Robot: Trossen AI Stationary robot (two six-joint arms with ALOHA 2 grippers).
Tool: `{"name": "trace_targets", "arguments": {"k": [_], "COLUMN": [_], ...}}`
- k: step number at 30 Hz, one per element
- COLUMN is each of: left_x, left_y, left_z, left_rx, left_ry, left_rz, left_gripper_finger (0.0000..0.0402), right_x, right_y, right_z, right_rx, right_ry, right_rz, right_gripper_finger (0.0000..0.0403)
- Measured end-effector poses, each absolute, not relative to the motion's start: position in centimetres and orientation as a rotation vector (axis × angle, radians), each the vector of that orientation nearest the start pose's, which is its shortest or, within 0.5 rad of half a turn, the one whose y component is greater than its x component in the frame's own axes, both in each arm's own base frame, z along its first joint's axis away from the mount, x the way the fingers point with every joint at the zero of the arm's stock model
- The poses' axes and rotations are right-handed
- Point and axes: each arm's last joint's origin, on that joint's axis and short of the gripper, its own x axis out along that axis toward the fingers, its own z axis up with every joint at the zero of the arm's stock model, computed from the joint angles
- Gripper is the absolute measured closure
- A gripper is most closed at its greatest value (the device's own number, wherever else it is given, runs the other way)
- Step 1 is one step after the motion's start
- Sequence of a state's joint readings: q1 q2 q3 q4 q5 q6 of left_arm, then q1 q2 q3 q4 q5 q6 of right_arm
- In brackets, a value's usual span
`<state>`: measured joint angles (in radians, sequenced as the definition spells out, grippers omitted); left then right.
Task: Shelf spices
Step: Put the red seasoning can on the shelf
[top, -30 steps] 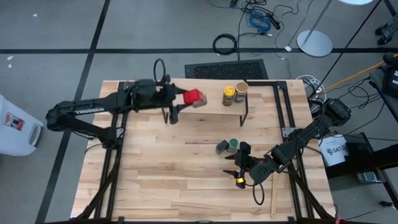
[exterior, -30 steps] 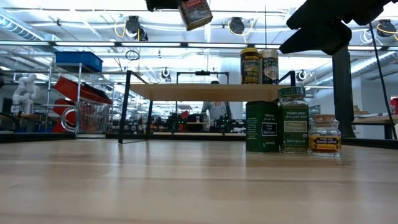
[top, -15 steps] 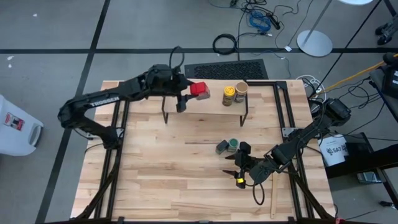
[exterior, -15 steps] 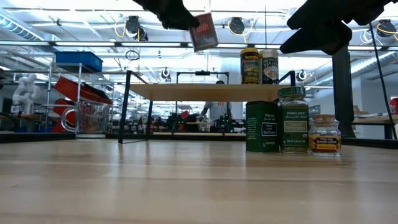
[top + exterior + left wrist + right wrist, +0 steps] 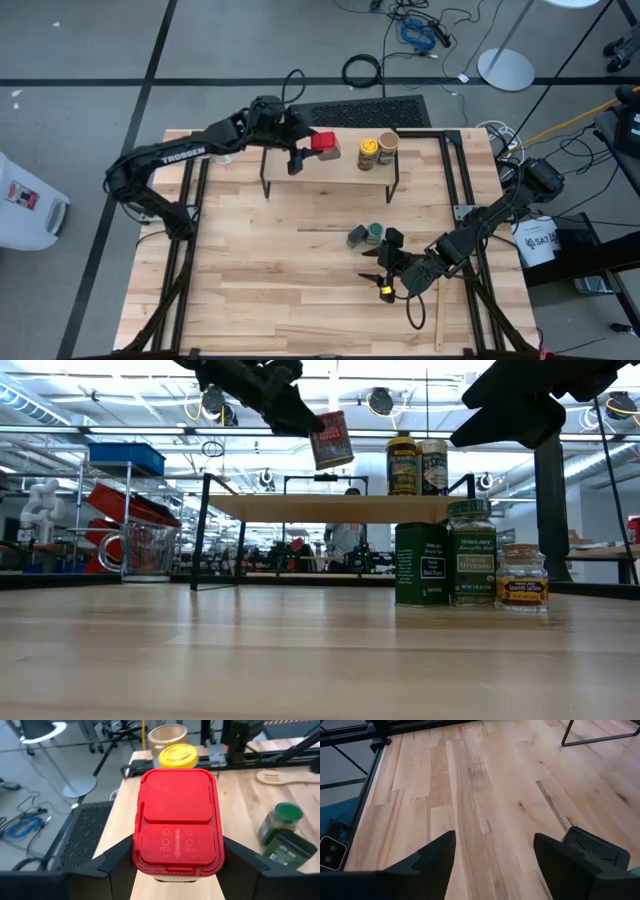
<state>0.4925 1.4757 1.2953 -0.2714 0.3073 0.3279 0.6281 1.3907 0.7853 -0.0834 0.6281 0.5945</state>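
The left gripper (image 5: 312,150) clamps the red square tin (image 5: 323,143) between its fingers, holding it tilted in the air above the shelf (image 5: 340,168), apart from the plank. Further along the shelf top stand the yellow jar (image 5: 368,152) and the tan jar (image 5: 387,146), side by side. The right gripper (image 5: 383,268) hangs with fingers spread and empty over the table (image 5: 260,280), near the dark tin (image 5: 357,236) and green-lidded jar (image 5: 374,233).
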Motion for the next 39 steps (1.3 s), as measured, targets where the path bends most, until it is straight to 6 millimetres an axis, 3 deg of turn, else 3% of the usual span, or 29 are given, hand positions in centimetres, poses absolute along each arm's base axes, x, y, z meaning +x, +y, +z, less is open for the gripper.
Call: {"name": "trace_targets", "arguments": {"k": [6, 24, 39], "left_x": [30.5, 30.5, 29.4], "left_y": [15.3, 15.6, 16.7], "left_z": [33.1, 32.6, 31.9], "left_rx": [0.141, 0.172, 0.158], "left_ry": [0.450, 0.485, 0.571], "left_rz": [0.102, 0.098, 0.120], "left_gripper_finger": [0.0169, 0.0169, 0.0169], "right_x": [23.5, 23.5, 23.5], "right_y": [15.0, 15.0, 15.0], "right_z": [21.5, 21.5, 21.5], "right_rx": [0.174, 0.169, 0.169], "right_ry": [0.531, 0.532, 0.532], "right_rz": [-0.162, -0.161, -0.161], "right_gripper_finger": [0.0147, 0.0147, 0.0147]}}
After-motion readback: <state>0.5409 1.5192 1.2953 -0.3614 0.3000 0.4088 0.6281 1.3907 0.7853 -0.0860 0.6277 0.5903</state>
